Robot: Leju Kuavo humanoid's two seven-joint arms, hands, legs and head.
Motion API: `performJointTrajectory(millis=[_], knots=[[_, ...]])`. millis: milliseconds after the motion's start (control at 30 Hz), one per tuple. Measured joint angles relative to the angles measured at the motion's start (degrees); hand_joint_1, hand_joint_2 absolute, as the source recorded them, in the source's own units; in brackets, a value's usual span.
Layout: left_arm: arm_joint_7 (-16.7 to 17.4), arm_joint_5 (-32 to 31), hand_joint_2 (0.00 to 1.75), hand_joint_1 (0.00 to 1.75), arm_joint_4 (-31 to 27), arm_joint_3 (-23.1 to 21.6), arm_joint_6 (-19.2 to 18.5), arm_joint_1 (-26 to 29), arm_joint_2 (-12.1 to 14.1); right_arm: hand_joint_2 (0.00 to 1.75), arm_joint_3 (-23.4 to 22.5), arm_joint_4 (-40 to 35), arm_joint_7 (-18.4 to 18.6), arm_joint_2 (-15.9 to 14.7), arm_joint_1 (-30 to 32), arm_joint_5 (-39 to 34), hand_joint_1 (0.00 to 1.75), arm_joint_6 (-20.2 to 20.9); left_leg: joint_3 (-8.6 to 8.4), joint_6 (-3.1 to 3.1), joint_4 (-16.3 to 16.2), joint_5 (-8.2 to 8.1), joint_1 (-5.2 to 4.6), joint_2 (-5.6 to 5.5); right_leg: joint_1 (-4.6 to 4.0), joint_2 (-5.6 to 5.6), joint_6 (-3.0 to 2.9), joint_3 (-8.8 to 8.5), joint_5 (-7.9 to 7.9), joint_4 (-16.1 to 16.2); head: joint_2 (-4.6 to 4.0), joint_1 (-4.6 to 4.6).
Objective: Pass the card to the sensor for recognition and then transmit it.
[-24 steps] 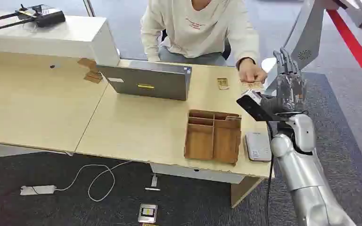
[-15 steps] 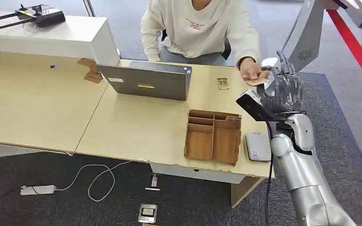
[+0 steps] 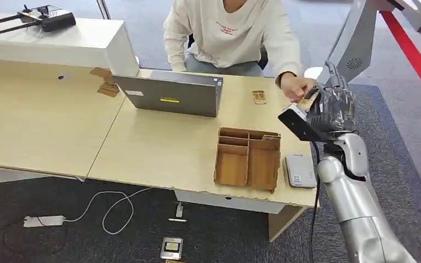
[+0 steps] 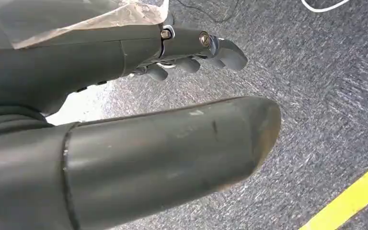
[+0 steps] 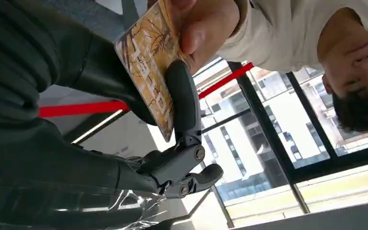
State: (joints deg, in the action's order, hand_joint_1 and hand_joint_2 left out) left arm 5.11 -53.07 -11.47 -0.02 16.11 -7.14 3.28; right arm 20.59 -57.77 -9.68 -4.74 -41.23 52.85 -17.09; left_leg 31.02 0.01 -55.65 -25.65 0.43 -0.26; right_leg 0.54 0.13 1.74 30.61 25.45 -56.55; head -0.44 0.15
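Beside the desk (image 3: 159, 148), right robot hand (image 3: 334, 104) pinches the card (image 5: 148, 62).

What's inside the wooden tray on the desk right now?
The wooden tray shows bare wood in its large front compartments. The narrow back slots are too shallow-angled to tell; a thin card-like piece sticks out of the right one.

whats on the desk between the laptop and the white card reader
In the head view, a wooden divided tray sits on the desk between the laptop and the white card reader, right beside the reader. The desk between laptop and tray is bare.
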Motion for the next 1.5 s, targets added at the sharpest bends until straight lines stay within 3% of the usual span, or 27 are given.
performJointTrajectory(millis=[333, 533, 933, 1500], knots=[[0.2, 0.4, 0.00, 0.00, 0.0, 0.0, 0.0, 0.0, 0.0, 1.75, -0.3, -0.3, 1.2, -0.7, 0.5, -1.8, 1.75, 0.3, -0.01, 0.00, 0.0, 0.00, 0.00, 0.00, 0.00, 0.00, 0.00, 0.00, 0.00, 0.0, 0.00, 0.00], [0.5, 1.2, 0.00, 0.00, 0.0, 0.0, 0.2, 0.0, 0.0, 1.75, -2.2, 0.2, 2.4, -3.2, 1.7, -3.8, 1.75, -0.3, -0.01, 0.01, 0.0, -0.01, -0.01, 0.00, 0.01, 0.01, 0.00, 0.02, 0.00, 0.0, 0.00, -0.02], [1.6, 1.7, 0.00, 0.00, 0.0, 0.0, 0.2, 0.1, 0.0, 1.75, -6.7, 4.8, 2.2, -8.7, 10.2, -4.5, 1.75, -2.2, 0.02, 0.01, 0.0, -0.04, 0.00, -0.03, 0.00, 0.00, 0.01, 0.02, 0.01, 0.0, 0.00, 0.00], [1.9, 1.6, 0.00, 0.00, 0.0, 0.0, 0.4, 0.1, 0.0, 1.75, -7.3, 8.7, 1.4, -9.0, 13.6, -4.5, 1.75, -2.4, 0.03, 0.01, 0.0, -0.03, 0.00, -0.01, 0.00, 0.01, 0.01, 0.02, 0.01, 0.0, 0.00, 0.00]])
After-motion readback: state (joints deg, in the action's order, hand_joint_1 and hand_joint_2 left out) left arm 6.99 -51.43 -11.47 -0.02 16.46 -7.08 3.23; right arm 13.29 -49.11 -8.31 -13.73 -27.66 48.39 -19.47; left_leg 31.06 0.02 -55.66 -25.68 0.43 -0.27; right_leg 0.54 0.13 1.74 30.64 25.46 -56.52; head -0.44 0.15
